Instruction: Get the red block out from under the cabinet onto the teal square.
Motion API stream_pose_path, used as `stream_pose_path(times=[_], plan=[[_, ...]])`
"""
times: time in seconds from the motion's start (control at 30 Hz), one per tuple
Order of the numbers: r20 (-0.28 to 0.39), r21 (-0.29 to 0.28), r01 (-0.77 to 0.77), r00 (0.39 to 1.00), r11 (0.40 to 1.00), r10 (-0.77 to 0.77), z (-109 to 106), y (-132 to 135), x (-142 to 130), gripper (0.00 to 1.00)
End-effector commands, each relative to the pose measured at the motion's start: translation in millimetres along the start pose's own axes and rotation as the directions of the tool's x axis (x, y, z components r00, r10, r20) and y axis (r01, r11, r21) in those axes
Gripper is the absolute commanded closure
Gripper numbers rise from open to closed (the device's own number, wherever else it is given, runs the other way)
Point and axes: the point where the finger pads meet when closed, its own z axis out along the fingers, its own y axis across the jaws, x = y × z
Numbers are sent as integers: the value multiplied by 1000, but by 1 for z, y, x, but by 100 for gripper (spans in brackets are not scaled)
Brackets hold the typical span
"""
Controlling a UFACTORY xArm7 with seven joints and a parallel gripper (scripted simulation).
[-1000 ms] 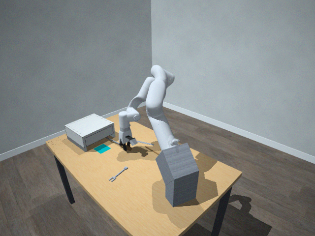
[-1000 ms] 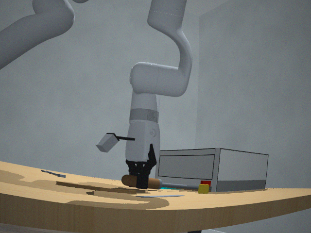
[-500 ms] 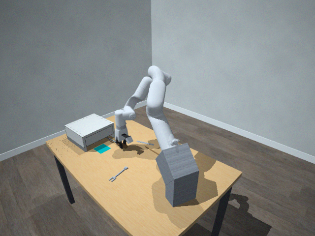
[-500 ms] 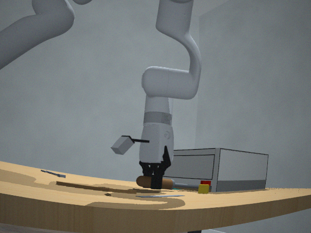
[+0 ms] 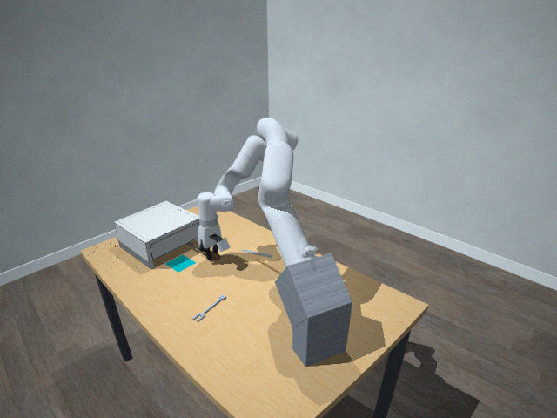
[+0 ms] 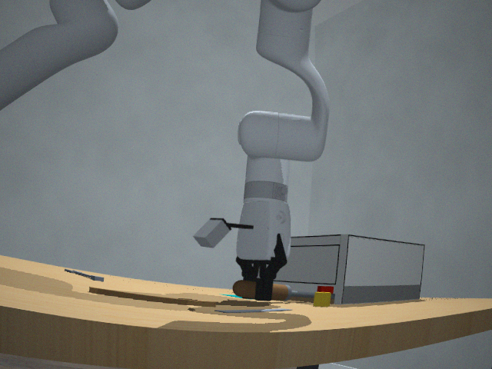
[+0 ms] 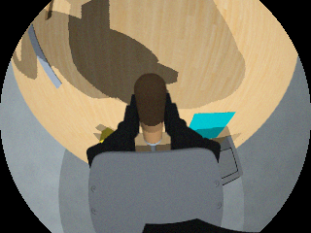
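My gripper (image 5: pixel 209 255) (image 6: pixel 262 293) (image 7: pixel 151 102) is down at the table, shut on the brown wooden handle (image 6: pixel 243 289) (image 7: pixel 151 91) of a long tool. The tool's thin grey shaft (image 6: pixel 301 294) runs toward the grey cabinet (image 5: pixel 155 225) (image 6: pixel 381 257). The red block (image 6: pixel 325 289) sits in the low gap under the cabinet, behind a small yellow block in the exterior view. The teal square (image 5: pixel 180 263) (image 7: pixel 210 122) lies on the table in front of the cabinet, just beside my gripper. The block is hidden in the top view and the wrist view.
A grey fork-ended tool (image 5: pixel 209 307) lies toward the table's (image 5: pixel 233 360) front. A flat grey strip (image 5: pixel 256 252) (image 7: pixel 45 61) lies to the right of my gripper. The robot's grey base block (image 5: pixel 314 306) stands at the right side.
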Motion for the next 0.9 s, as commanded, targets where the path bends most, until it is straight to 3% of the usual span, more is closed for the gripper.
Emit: stream_pose_path(times=[0.0, 0.87], plan=[[2, -1, 0, 1000, 1000, 0, 0, 1, -3, 100], [2, -1, 0, 1000, 1000, 0, 0, 1, -30, 100]])
